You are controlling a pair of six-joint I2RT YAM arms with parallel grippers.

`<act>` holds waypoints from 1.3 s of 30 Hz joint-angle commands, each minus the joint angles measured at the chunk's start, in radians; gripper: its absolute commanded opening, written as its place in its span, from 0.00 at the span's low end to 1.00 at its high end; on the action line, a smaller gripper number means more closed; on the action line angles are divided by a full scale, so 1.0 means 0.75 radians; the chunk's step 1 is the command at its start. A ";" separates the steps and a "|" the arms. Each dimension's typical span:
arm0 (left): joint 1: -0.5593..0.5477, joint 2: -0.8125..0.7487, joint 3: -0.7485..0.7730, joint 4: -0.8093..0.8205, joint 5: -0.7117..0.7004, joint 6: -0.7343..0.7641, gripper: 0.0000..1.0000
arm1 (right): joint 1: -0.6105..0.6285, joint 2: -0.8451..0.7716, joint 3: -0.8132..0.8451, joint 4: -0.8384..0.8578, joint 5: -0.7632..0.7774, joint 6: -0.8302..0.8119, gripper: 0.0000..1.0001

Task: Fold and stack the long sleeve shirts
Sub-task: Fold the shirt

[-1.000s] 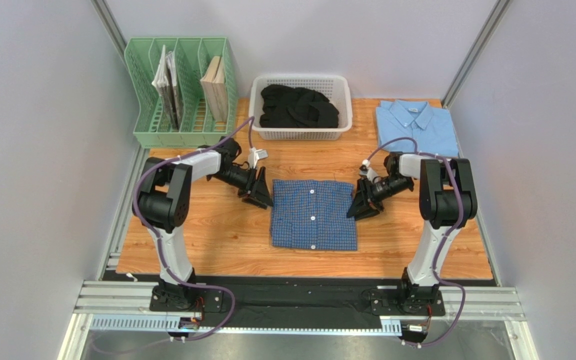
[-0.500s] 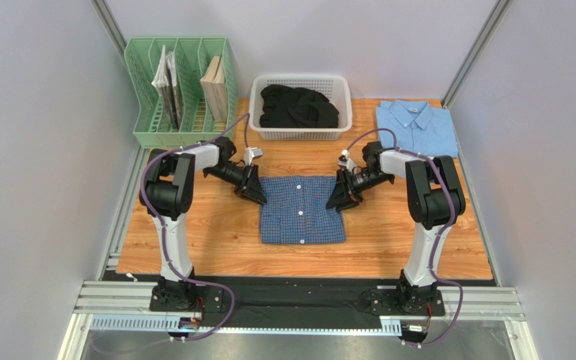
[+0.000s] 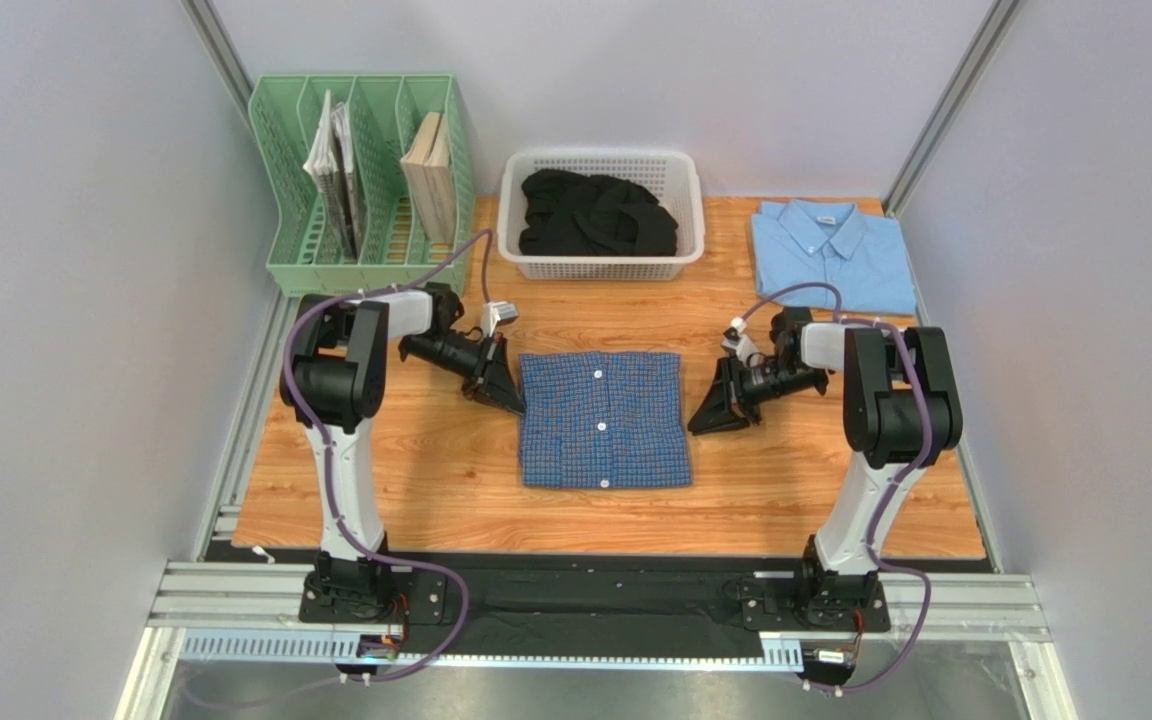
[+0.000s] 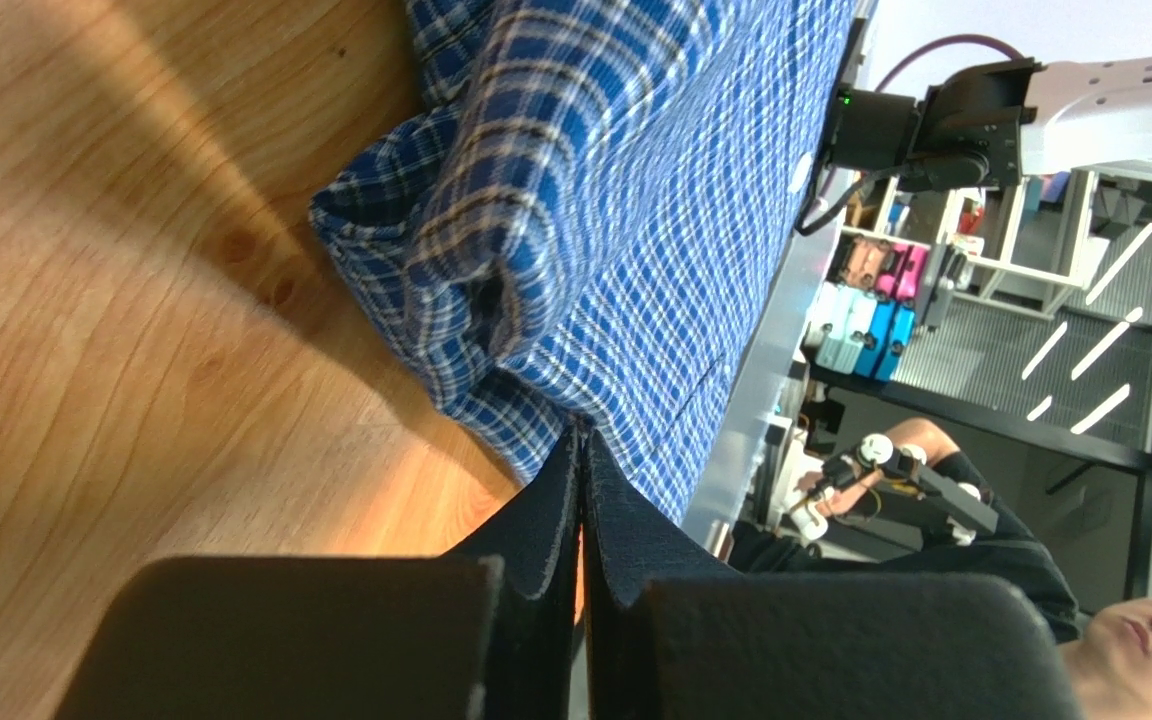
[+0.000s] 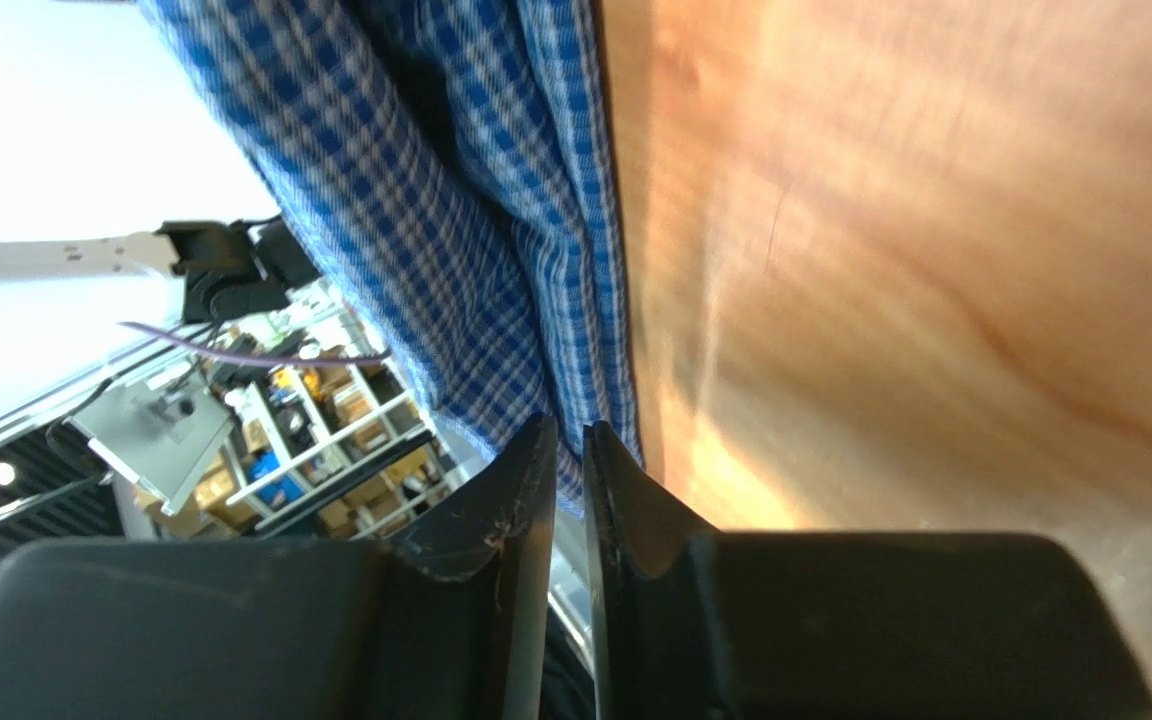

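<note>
The dark blue checked long sleeve shirt (image 3: pixel 602 420) lies folded, buttons up, on the middle of the wooden table (image 3: pixel 432 480). The plain light blue long sleeve shirt (image 3: pixel 833 252) lies folded at the back right corner. My left gripper (image 3: pixel 507 398) is low at the checked shirt's left edge; in the left wrist view its jaws (image 4: pixel 582 432) are pressed together, their tips at the hem (image 4: pixel 627 195). A little off the shirt's right edge, my right gripper (image 3: pixel 702 423) shows a thin slit between its jaws (image 5: pixel 569 428), nothing in it, the cloth (image 5: pixel 432 195) beyond.
A green file rack (image 3: pixel 364 188) holding books stands at the back left. Beside it is a white basket (image 3: pixel 602 270) of black clothing (image 3: pixel 597 210). Grey walls close in the table on the left, right and back.
The checked shirt was slid left and toward the back. Both grippers then drew away from its side edges, the right one further, and both jaws narrowed, the left fully.
</note>
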 commanded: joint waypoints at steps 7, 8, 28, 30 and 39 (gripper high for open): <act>0.004 -0.019 -0.027 -0.014 0.123 0.102 0.16 | 0.070 0.025 0.030 0.175 0.016 0.119 0.19; 0.004 -0.017 -0.029 -0.014 0.125 0.102 0.17 | 0.078 0.016 0.030 0.180 0.014 0.123 0.19; -0.002 -0.019 -0.036 -0.028 0.170 0.131 0.29 | 0.174 -0.145 0.065 0.110 0.071 0.099 0.37; -0.002 -0.013 -0.032 -0.030 0.168 0.129 0.29 | 0.188 -0.164 0.075 0.092 0.104 0.095 0.37; -0.006 -0.015 -0.021 -0.036 0.164 0.133 0.30 | 0.201 -0.086 0.089 0.069 0.219 0.084 0.40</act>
